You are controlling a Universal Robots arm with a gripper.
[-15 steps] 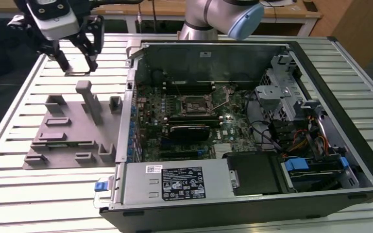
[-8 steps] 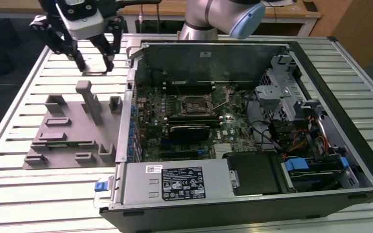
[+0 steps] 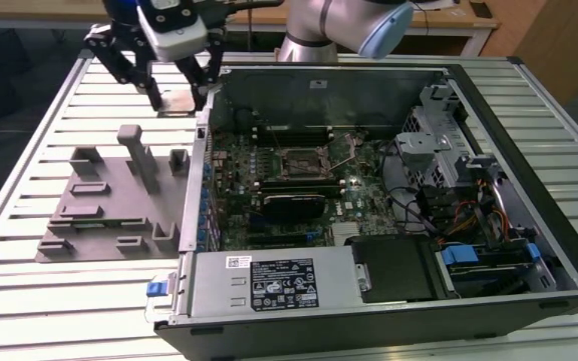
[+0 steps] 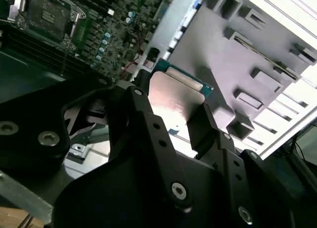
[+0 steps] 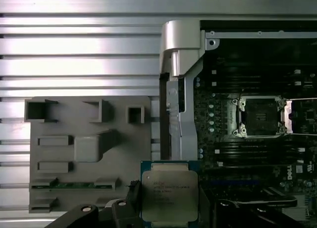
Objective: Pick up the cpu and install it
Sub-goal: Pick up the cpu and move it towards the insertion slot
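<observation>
The gripper (image 3: 177,98) is closed on the cpu (image 3: 177,104), its two black fingers (image 5: 132,200) pressing opposite edges of the chip. In both wrist views the cpu (image 5: 169,196) sits flat between them, pale metal top facing the camera with a green board edge around it, and the same chip (image 4: 176,96) shows as a silvery plate ahead of the gripper (image 4: 171,114). In the exterior view the cpu hangs clear above the slatted metal desk (image 3: 48,301), just outside the left wall of the open computer case (image 3: 500,113), past the far end of the grey plastic fixture (image 3: 108,203). That fixture (image 5: 89,153) lies flat on the desk beside the case, its upright blocks and pockets facing up. Inside the case lies the green motherboard (image 3: 289,180), and its cpu socket (image 5: 260,116) stands open with a dark square middle, well apart from the held chip. A grey power supply (image 3: 269,282) sits along the case's near edge.
</observation>
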